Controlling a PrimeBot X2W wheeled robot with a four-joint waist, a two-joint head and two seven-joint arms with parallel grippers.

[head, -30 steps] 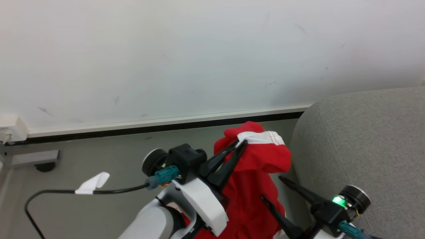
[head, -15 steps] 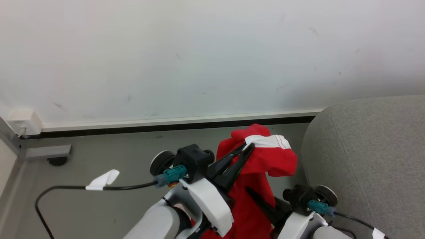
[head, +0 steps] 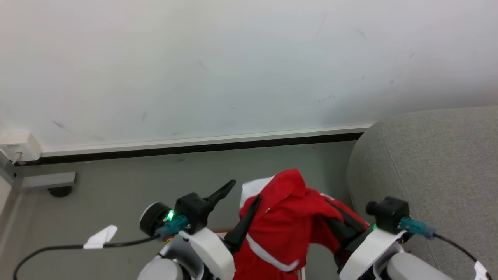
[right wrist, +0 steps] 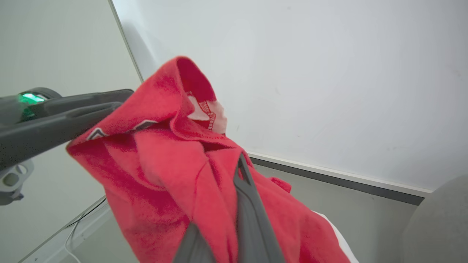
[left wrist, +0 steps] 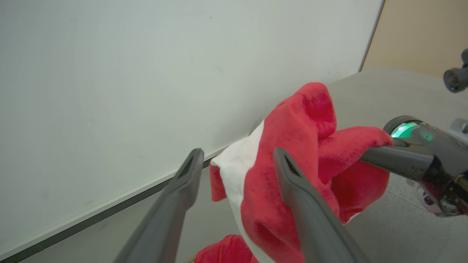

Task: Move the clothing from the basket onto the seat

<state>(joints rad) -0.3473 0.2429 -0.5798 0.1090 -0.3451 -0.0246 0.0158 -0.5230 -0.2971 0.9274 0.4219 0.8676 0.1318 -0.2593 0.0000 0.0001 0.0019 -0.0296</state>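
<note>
White wall (head: 233, 58) is filling the upper half of the head view. A pale skirting strip (head: 194, 140) is running along its foot, and grey floor (head: 155, 175) is lying below. The seat (head: 428, 163), in light grey fabric, is occupying the 3 to 4 o'clock sector, with its rounded arm facing the floor.

Item 1, clothing (head: 288, 221): the red garment is hanging at 6 o'clock between the two arms. It is just beside the seat's rounded arm and apart from it. A white band is showing at its upper edge toward 11 o'clock, and a white stripe is crossing its lower part.

Item 2, left gripper (head: 246, 189): released. Its two fingers are standing well apart and pointing toward 1 o'clock. The finger nearer the garment is lying against the fabric's edge, and the other is standing over the floor. In the left wrist view the white band is showing behind the gap, unpinched.

Item 3, right gripper (head: 342, 227): clenched on the clothing. In the right wrist view its fingers are sitting close together with red fabric bunched between them.

Item 4: a black cable (head: 132, 242) carrying a white tag (head: 102, 236) is trailing at 8 o'clock. A small white box (head: 17, 147) is sitting against the wall at 9 o'clock.
</note>
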